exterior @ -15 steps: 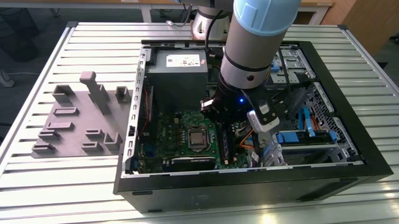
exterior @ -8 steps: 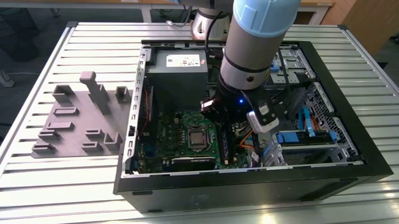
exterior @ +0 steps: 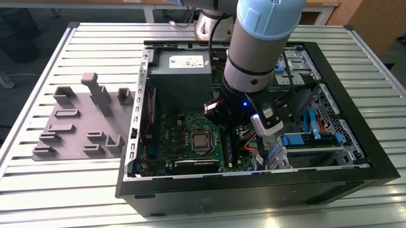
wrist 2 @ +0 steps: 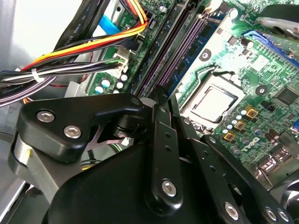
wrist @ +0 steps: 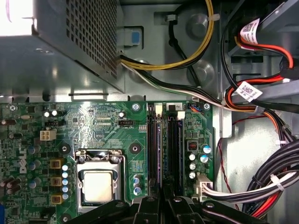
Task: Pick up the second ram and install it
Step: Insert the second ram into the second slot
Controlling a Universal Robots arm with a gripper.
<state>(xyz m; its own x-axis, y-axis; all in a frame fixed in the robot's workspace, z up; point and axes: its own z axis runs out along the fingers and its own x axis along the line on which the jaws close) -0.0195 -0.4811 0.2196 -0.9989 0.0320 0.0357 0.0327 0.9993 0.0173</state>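
Where the arm reaches down into the open computer case, the black claw hangs just above the long memory slots, in line with them. The claw is closed, but I cannot tell whether it has hold of anything. I also cannot make out the second ram for certain. A thin bluish-purple strip runs along the slot nearest the processor socket, but whether that is a seated stick does not show.

The slots lie on a green motherboard, with bundled cables in black, red, yellow and white just beside them. A grey power supply fills the far left corner of the case.

The case lies on its side on a pale slatted metal surface, towards the edge on the exterior view's right. A grey plastic fixture with raised blocks rests near the opposite edge, well apart from the claw. Beyond the far edge are a dark floor and light wooden furniture.
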